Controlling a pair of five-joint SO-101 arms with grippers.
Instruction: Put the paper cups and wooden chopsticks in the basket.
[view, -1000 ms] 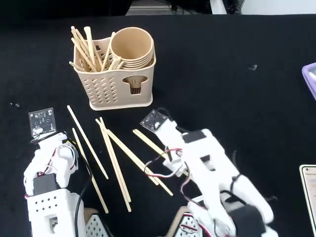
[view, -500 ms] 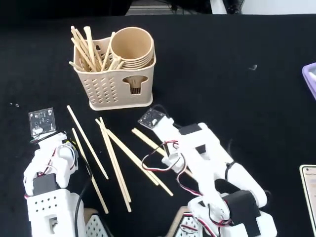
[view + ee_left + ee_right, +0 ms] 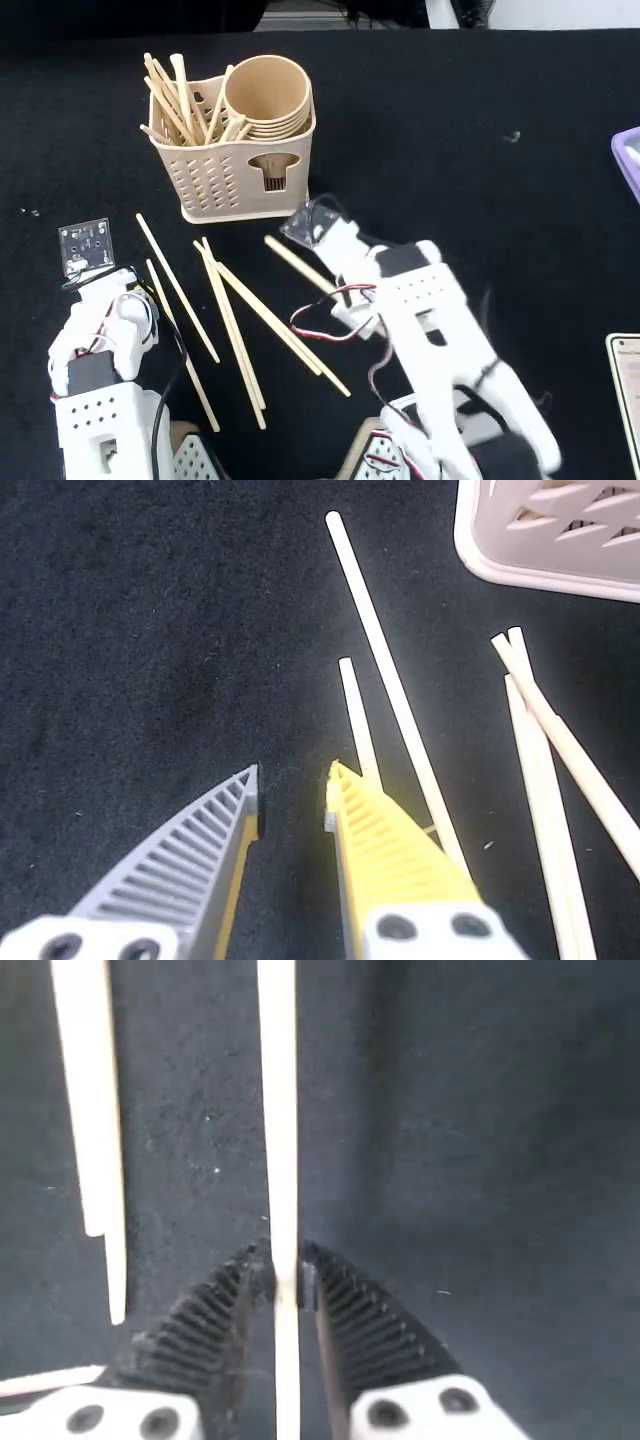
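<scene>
A black cloth-covered table (image 3: pixel 480 200) carries a beige perforated plastic basket (image 3: pixel 235 180) at upper left, with pale wooden chopsticks (image 3: pixel 235 320) scattered below it.

One chopstick (image 3: pixel 298 266) just in front of the basket (image 3: pixel 225 185): near end hidden under the right arm (image 3: pixel 430 310); in the right wrist view both its ends run off the frame. Left wrist view cuts the basket down to one corner. Well right of the basket, a purple object (image 3: pixel 628 155) is cut by the edge, unidentifiable.

Loose chopsticks (image 3: pixel 230 325) crowd the table (image 3: pixel 480 200) before the basket (image 3: pixel 235 185); the stretch to its right lies open.
</scene>
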